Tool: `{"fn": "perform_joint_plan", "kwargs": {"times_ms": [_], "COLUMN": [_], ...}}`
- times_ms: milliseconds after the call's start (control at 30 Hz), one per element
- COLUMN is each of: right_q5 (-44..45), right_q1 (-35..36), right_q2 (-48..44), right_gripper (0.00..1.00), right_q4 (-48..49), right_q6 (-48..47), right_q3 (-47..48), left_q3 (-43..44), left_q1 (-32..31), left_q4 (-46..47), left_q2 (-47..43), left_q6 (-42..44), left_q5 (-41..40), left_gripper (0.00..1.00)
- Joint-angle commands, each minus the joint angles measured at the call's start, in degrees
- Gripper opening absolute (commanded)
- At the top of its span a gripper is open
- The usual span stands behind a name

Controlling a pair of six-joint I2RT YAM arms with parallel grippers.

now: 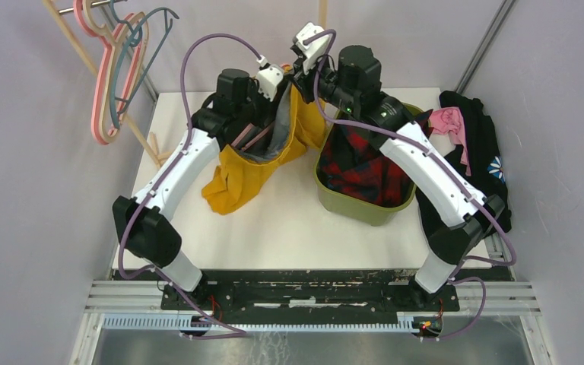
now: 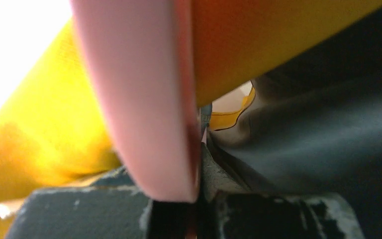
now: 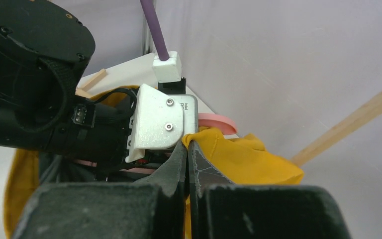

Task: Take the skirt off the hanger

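White tabletop (image 1: 274, 228) between grey walls (image 1: 15, 190): a mustard-yellow fabric skirt (image 1: 247, 179) with grey lining hangs above its rear middle, hem resting on the surface. The left gripper (image 2: 199, 209) is clenched on a pink plastic hanger (image 2: 144, 99); the right gripper (image 3: 188, 189) pinches the skirt's top edge.

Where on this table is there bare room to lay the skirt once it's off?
Widest bare patch: the front strip of table between the arm bases, the draped skirt and the green bin. A smaller one at the back left corner. Crowded: the right side, bin beside the black clothes pile, and mid-back under the raised arms.
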Motion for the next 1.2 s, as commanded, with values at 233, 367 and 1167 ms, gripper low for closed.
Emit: {"fn": "perform_joint_plan", "kwargs": {"times_ms": [233,367,1167], "right_q5": [-2.12,-2.02,1.35], "right_q1": [0.96,0.88,3.68], "right_q2": [-2.21,-1.97,-2.44], "right_gripper": [0.01,0.01,0.01], "right_q4": [5.53,5.49,2.89], "right_q6": [0.0,0.24,-3.36], "right_q3": [-2.28,-2.98,-7.1], "left_q3": [3.3,6.91,6.02], "left_q1": [-7.93,-8.37,-13.43], "left_q4": [15.79,13.36,3.35], "left_q2": [-4.27,-5.42,-11.3], "left_q6": [-7.63,-6.38,-5.74], "left_q5": [6.52,4.81,-1.15], "left_gripper": [0.03,0.03,0.03]}}
